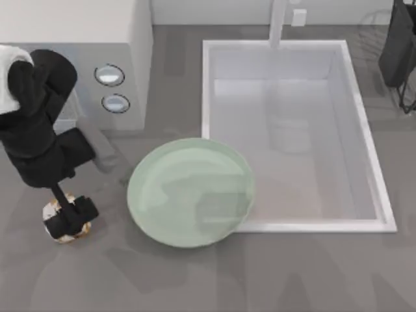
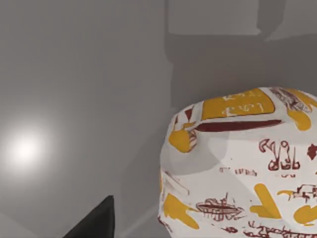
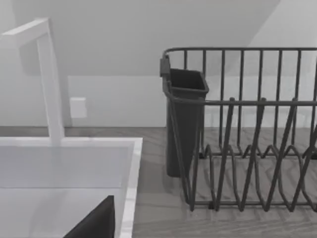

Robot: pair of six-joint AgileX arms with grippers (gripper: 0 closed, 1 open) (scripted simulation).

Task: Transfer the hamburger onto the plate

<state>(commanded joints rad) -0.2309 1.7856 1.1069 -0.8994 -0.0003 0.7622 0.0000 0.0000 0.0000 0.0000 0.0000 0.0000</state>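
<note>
Hamburger: small lump in white paper with orange-yellow and dark red print, sitting on the grey table near the top view's left edge, toward the front. It lies well left of the plate, with bare table between the two; not on the plate.

Left gripper: directly over the hamburger in the top view, dark fingers covering most of the wrapper so that only its pale and orange edges show around them. Whether the fingers are spread, pressed together or pinching the wrapper: cannot tell from these views. In the left wrist view the hamburger is very close to the camera, print clearly legible as orange patches and dark red scribbles, grey table surface behind it.

Plate: large, round, pale mint green, glossy, flat on the table. Its right edge overlaps the front left corner of the white sink basin.

Behind the left arm: a pale grey block with two round buttons.

Right arm: out of the top view. The right wrist view shows a dark wire dish rack with a dark cutlery holder on its end, a white faucet, and the sink rim.
</note>
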